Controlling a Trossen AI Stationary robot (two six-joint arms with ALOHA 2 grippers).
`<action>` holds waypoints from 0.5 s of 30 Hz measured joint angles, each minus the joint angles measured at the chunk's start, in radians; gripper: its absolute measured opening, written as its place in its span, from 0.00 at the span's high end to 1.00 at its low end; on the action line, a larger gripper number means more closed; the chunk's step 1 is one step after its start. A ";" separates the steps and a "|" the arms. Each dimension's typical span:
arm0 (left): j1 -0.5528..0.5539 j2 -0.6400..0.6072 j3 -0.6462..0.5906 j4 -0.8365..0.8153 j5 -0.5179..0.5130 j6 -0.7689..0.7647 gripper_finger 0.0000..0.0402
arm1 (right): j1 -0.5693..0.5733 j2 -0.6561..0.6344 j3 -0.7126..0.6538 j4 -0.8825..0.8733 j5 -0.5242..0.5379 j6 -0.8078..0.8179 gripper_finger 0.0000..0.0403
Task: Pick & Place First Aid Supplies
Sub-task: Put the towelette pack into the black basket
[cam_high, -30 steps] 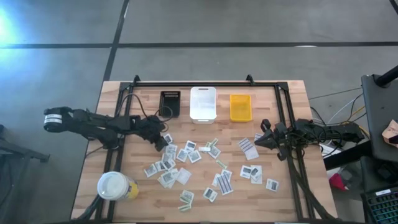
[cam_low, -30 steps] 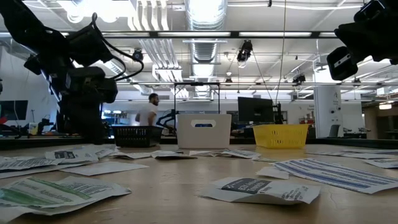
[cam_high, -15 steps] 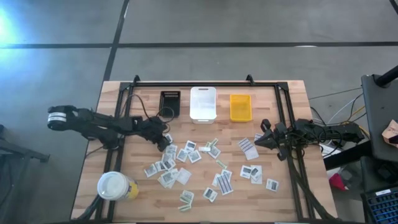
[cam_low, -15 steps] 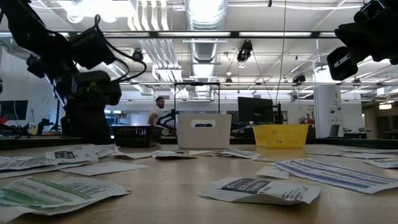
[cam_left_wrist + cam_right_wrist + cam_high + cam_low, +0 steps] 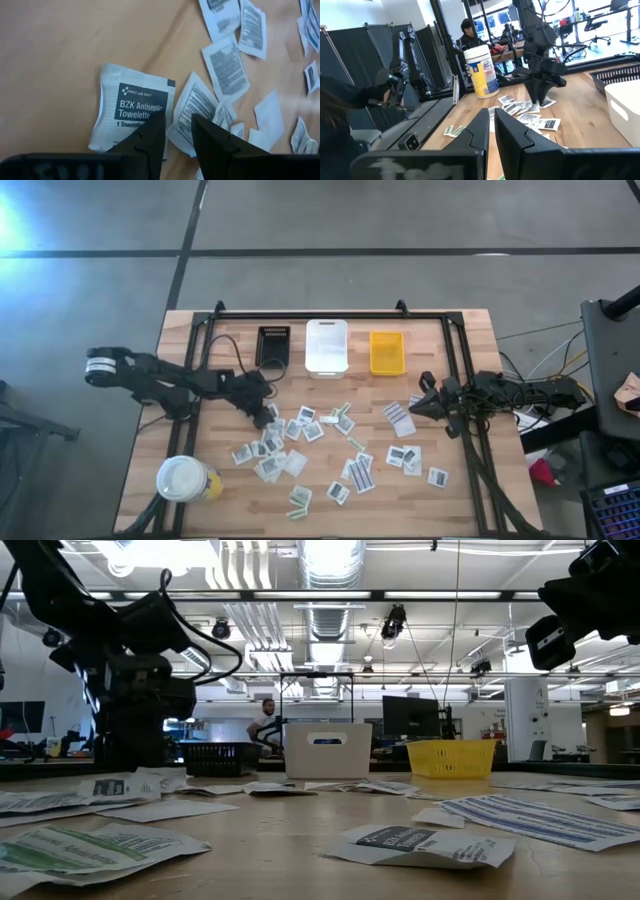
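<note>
Left gripper (image 5: 175,131) hovers with fingers slightly parted, empty, over the antiseptic towelette packet (image 5: 134,107) at the left edge of the scattered supplies. It should drop squarely onto that packet alone, missing the overlapping neighbour (image 5: 192,112). Right gripper (image 5: 418,408) waits shut.

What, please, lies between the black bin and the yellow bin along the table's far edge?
The white bin stands between the black bin and yellow bin, seen in the high view.

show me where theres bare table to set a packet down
Bare wood lies between the large white-lidded cup and the left gripper, and right of the yellow bin. The packets crowd the middle.
</note>
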 joint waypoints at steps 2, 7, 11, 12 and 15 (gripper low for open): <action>-0.001 0.000 0.000 0.000 0.002 0.000 0.71 | 0.000 0.000 0.000 0.000 0.000 -0.014 0.93; -0.001 -0.001 -0.002 -0.022 0.032 0.001 0.72 | 0.000 0.000 0.000 0.000 0.000 -0.021 0.93; -0.002 -0.002 -0.004 -0.058 0.051 0.001 0.77 | -0.001 0.000 0.000 0.000 0.001 -0.020 0.93; -0.002 -0.002 -0.004 -0.061 0.051 0.001 0.79 | -0.001 0.000 0.000 0.000 0.002 -0.020 0.93; -0.002 -0.002 -0.004 -0.063 0.050 0.000 0.86 | 0.000 0.000 0.000 0.000 0.013 -0.018 0.93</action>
